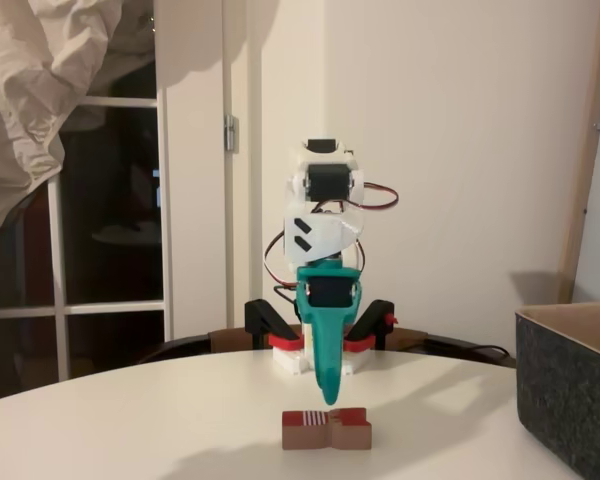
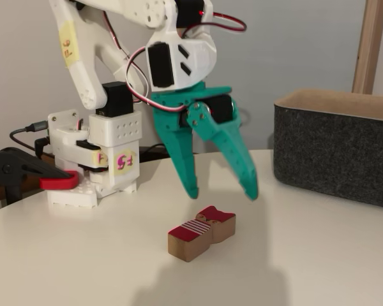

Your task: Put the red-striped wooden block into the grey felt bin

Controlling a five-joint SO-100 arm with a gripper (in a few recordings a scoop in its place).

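So right now the teal two-finger gripper point(image 2: 222, 191) hangs over the white round table point(image 2: 319, 255) with its jaws spread wide, nothing between them, tips pointing down and clear of the surface. In both fixed views the small light-brown wooden block with the red-and-white striped top and the notched bow-tie outline point(image 2: 201, 232) lies flat on the table, just below and a bit in front of the fingertips, not touching them. From the front fixed view the gripper point(image 1: 329, 392) lines up almost dead centre behind the block point(image 1: 326, 429), so the aim looks decent to me. The big dark grey felt bin with thick straight walls and tan lining point(image 2: 335, 150) sits off to the right in both views, well apart from the block, open side up. My guess on handling: the block is solid wood, so light, stiff and not fragile at all, no worry about squeezing too hard. The smooth sides might be a little slippery against plastic fingers, though. The narrow waist where the notches cut in looks like the natural place to pinch, since the fingers would seat in those notches and the piece couldn't slide out lengthwise. It's low and flat, so the tips probably need to come nearly to the table.
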